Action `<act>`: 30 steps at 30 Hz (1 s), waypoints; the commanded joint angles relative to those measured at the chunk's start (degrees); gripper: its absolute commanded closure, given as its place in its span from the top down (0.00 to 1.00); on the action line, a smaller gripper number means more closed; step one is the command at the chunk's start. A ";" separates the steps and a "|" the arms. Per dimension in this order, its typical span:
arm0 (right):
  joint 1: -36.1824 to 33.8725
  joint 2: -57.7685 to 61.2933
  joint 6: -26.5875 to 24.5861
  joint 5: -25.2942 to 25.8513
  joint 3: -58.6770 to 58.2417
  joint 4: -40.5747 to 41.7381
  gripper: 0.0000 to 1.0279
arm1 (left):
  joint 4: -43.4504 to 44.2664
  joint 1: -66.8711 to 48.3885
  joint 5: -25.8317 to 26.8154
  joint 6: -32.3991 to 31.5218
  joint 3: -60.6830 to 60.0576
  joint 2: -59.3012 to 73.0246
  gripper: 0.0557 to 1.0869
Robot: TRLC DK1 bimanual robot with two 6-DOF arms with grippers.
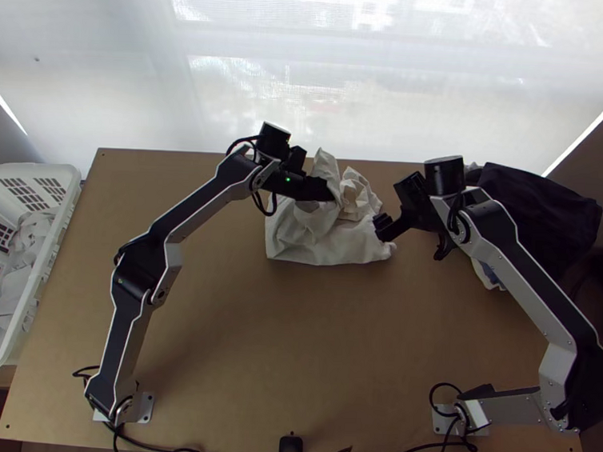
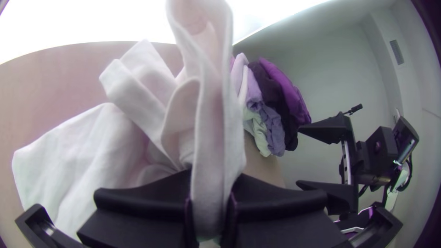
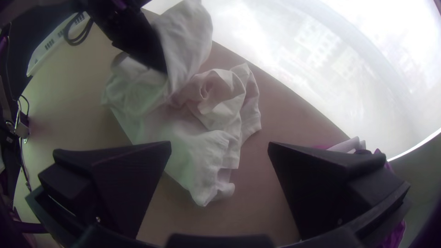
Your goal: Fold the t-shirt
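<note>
In the top view my left gripper [image 1: 328, 193] is at the upper left part of the bunched white t-shirt [image 1: 325, 245]. Seen from the left wrist, the left gripper [image 2: 210, 206] is shut on a raised strip of the t-shirt [image 2: 213, 124], with looser folds beside it. My right gripper [image 1: 381, 225] stands at the shirt's right edge in the top view. The right wrist view has the right gripper [image 3: 219, 147] open, its fingers wide apart, with the crumpled t-shirt [image 3: 183, 138] lying beyond them.
A white basket [image 1: 47, 271] with pale cloth stands at the table's left edge. Dark clothes [image 1: 542, 212] are piled at the right, behind the right arm. Cables run along the near edge of the table [image 1: 280, 345].
</note>
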 commanded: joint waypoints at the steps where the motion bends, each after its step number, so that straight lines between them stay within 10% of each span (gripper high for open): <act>1: -0.47 -0.30 -0.07 0.21 -0.23 -1.05 0.95 | 0.26 -1.64 0.00 -0.79 5.87 6.23 0.03; 12: -0.38 -0.30 0.10 0.30 -1.37 -1.14 0.95 | 3.07 -2.26 0.00 -2.02 6.48 10.36 0.03; 18: -0.47 -0.04 -0.07 0.30 -1.90 -0.96 0.95 | 2.19 -2.52 3.34 -2.02 6.31 8.43 0.94; 30: 5.33 10.69 -1.74 0.21 7.86 4.58 0.95 | -16.44 13.12 6.24 6.77 2.79 -8.44 0.95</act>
